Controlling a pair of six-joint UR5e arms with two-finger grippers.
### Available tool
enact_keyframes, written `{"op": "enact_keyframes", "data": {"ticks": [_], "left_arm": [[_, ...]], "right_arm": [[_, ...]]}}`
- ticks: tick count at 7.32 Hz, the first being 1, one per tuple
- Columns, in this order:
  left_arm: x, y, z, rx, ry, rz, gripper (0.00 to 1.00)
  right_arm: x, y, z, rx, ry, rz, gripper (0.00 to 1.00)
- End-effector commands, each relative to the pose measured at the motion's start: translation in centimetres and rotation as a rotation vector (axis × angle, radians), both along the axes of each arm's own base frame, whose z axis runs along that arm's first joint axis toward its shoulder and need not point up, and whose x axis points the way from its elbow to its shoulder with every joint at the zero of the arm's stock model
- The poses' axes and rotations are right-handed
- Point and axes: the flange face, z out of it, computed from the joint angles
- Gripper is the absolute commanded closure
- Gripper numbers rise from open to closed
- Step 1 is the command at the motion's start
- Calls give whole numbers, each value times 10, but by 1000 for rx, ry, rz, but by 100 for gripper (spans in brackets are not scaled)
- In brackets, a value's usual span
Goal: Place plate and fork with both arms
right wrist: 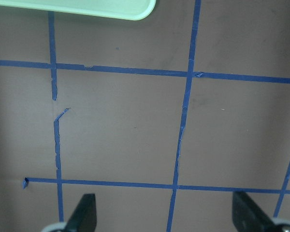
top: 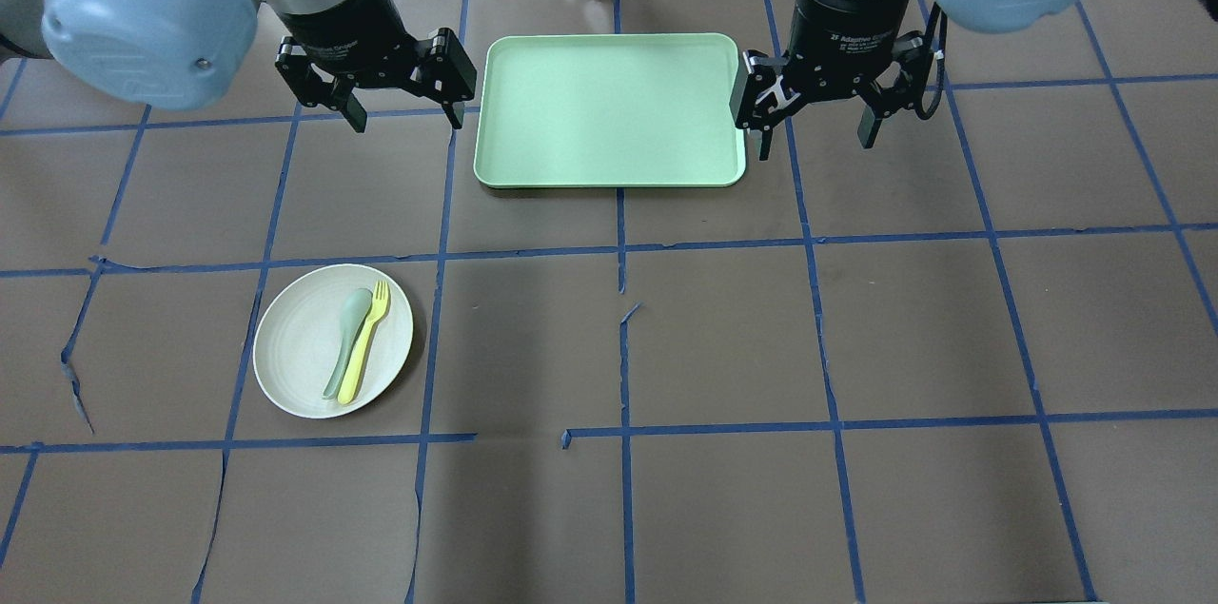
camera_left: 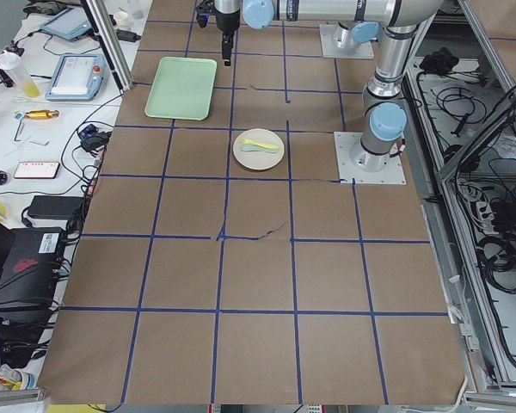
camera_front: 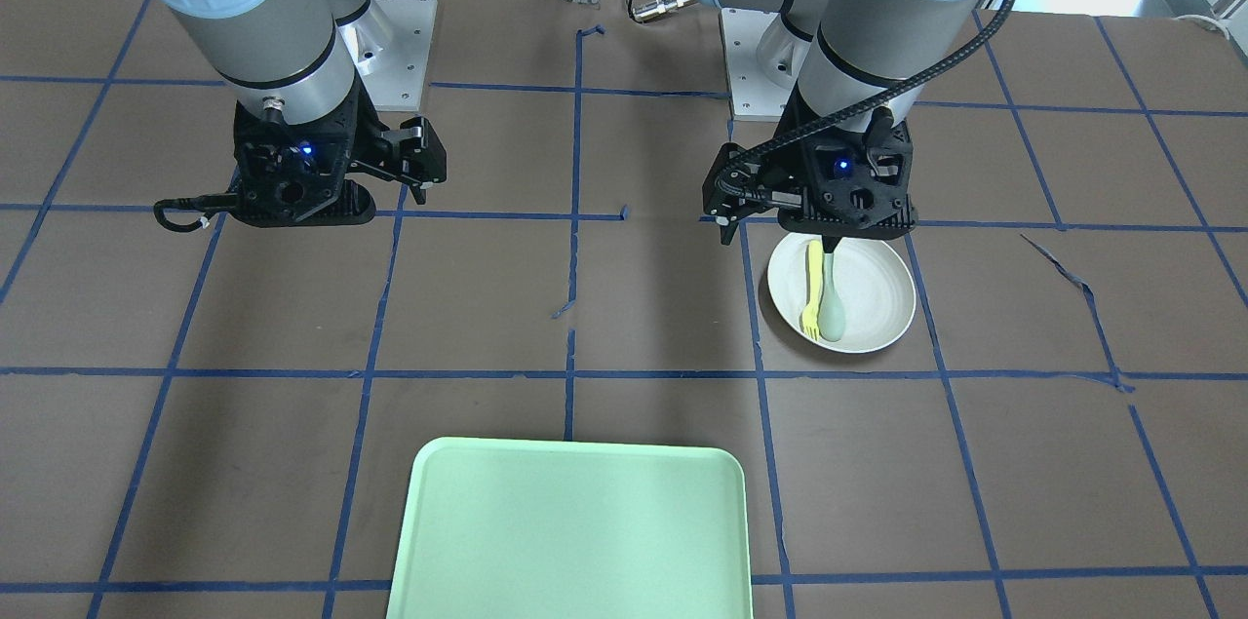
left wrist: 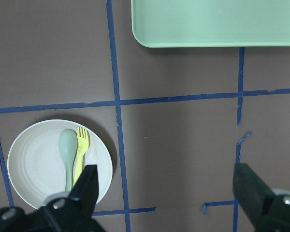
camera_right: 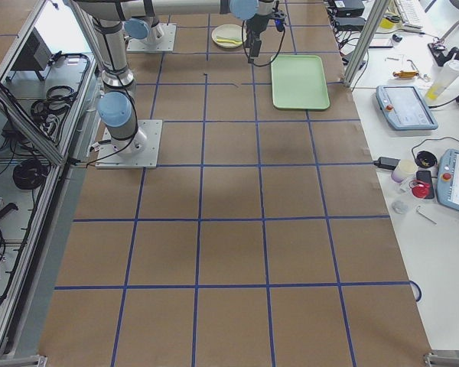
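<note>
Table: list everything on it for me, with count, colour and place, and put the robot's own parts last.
round off-white shallow plate: one, off-white, on the robot's left side of the table, apart from the tray
slim yellow plastic fork: one, yellow, lying in the plate beside the spoon
pale mint-green spoon: one, mint green, lying in the plate
pale green rectangular tray: one, pale green, in the middle at the table's far side from the robot, nothing in it
brown table cover: one, brown with a blue tape grid
left gripper: one, black, open, empty, raised above the table
right gripper: one, black, open, empty, raised above the table
</note>
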Motion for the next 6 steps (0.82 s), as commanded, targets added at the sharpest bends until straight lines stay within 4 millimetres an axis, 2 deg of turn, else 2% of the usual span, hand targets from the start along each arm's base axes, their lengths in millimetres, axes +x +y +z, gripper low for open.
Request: {"op": "enact_keyframes", "data": {"ticks": [1, 6], "left_arm": [[0, -1, -1, -2, 1, 4, 0], [-1, -1, -1, -4, 1, 6, 0]], "right_arm": [[0, -1, -1, -5, 0, 1, 0], [2, 0, -4, 8, -8, 2, 0]]}}
